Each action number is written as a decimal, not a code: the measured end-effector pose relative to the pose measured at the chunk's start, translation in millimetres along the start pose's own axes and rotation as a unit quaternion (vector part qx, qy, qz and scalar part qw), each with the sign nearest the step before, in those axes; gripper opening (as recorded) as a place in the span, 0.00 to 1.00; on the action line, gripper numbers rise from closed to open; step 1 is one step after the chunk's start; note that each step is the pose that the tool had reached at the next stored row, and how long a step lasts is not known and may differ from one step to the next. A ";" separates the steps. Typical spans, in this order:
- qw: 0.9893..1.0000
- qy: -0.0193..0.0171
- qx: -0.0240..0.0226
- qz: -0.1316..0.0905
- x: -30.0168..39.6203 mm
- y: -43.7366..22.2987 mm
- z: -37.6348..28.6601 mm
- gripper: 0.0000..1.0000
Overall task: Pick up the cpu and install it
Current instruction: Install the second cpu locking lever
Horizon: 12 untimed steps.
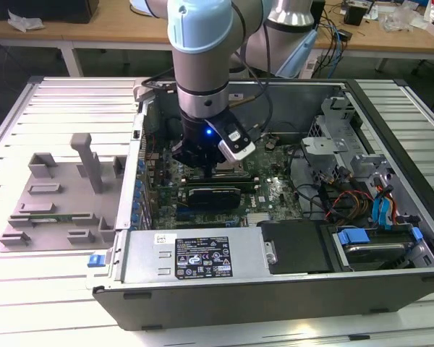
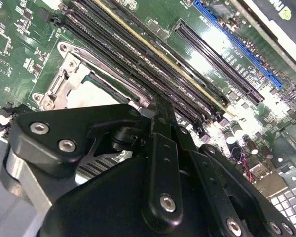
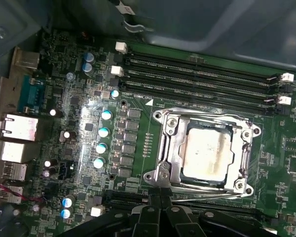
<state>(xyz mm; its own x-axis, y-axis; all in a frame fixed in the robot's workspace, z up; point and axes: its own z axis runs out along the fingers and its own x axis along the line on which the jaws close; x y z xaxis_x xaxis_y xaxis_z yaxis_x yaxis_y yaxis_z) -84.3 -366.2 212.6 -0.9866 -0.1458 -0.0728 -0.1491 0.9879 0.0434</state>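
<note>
Now we see the cpu (image 3: 206,153) lying flat inside the metal-framed socket (image 3: 164,148) on the motherboard (image 3: 89,148), beside the memory slots (image 3: 197,74). Our gripper (image 3: 161,210) hovers just at the socket's edge, its fingers (image 2: 163,148) pressed together and holding nothing. We judge the risk to be a chip seated slightly askew: pressure from the fingers could then bend contacts beneath it.
</note>
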 end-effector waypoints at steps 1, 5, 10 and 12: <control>1.000 0.000 -0.001 0.000 1.1 0.1 0.0 0.11; 1.000 -0.001 -0.003 0.013 4.8 0.6 0.2 0.11; 1.000 -0.002 -0.002 0.028 2.3 -3.2 0.3 0.11; 1.000 -0.002 -0.004 0.029 2.4 -3.9 0.2 0.11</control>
<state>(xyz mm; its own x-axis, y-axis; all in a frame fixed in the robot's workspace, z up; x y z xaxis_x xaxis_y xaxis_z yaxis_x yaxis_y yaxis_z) -86.1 -370.4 212.0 -0.9933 -0.0889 -0.0742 -0.0931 0.9941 0.0552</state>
